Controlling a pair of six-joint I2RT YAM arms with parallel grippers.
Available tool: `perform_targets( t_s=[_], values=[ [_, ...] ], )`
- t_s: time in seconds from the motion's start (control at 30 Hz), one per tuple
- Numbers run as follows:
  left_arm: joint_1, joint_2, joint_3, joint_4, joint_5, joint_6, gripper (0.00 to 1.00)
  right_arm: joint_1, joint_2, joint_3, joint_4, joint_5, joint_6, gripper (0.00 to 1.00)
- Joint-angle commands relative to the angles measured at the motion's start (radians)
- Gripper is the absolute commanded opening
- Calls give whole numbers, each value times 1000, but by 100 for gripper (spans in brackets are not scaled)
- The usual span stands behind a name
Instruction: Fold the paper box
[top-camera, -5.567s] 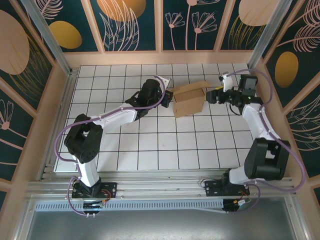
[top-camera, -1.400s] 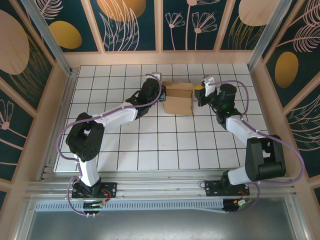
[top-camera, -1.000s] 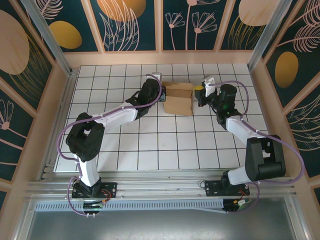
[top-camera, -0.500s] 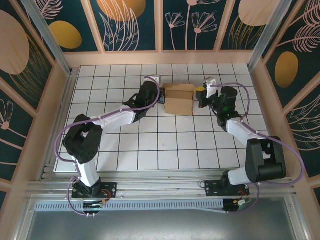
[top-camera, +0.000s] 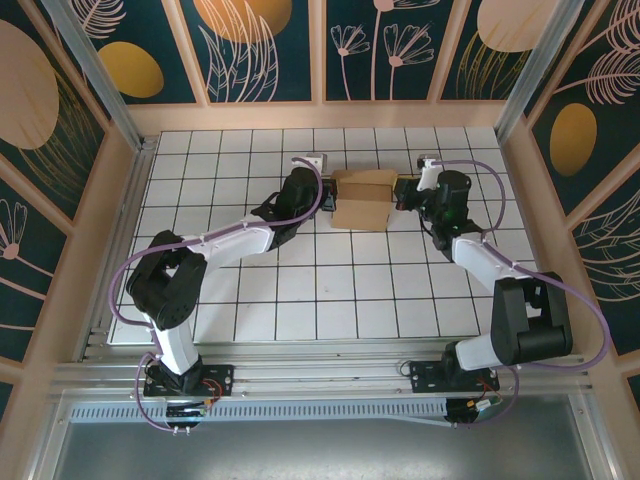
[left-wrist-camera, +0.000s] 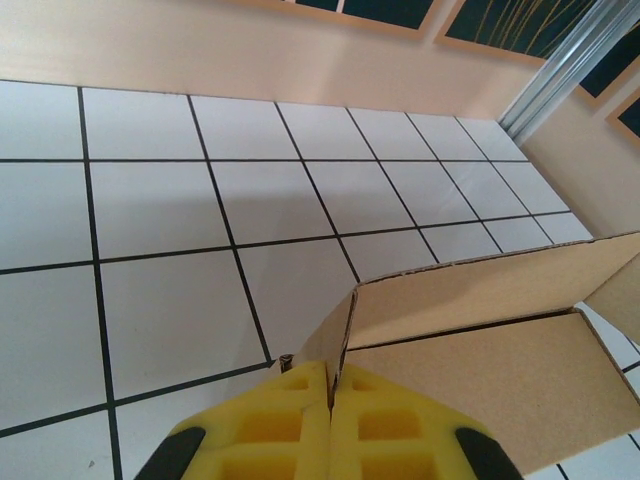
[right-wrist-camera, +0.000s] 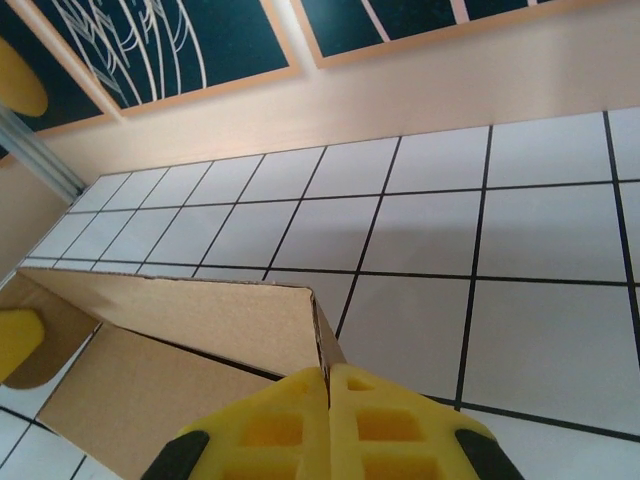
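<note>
The paper box (top-camera: 362, 199), plain brown cardboard, sits folded up at the back middle of the tiled table. My left gripper (top-camera: 325, 199) is at its left end. In the left wrist view the yellow fingers (left-wrist-camera: 290, 425) are shut on the thin edge of the box's side wall (left-wrist-camera: 345, 330), with the box's top panel (left-wrist-camera: 480, 360) to the right. My right gripper (top-camera: 403, 197) is at the box's right end. There the yellow fingertips (right-wrist-camera: 385, 420) pinch the corner wall (right-wrist-camera: 328, 345), and the box's panels (right-wrist-camera: 170, 320) stretch off to the left.
The white gridded table (top-camera: 300, 290) has a wooden back wall (top-camera: 320, 115) just behind the box and side walls (top-camera: 90, 230) at both ends. An aluminium post (left-wrist-camera: 565, 70) stands at the back right corner. Open tiles lie in front of the box.
Over the last second the box has shifted slightly right and looks flatter. Both grippers moved with it, staying shut on its ends.
</note>
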Motion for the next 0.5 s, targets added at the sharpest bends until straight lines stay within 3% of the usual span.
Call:
perform_targets(
  t_s=[0.0,0.47],
  values=[
    [-27,29,-58,-157,57,-46,0,33,-15,-19,-96,47,109,0],
    [-35,33,-88,-150,44,-61,0,128,-52,-162,23,184,142,0]
  ],
)
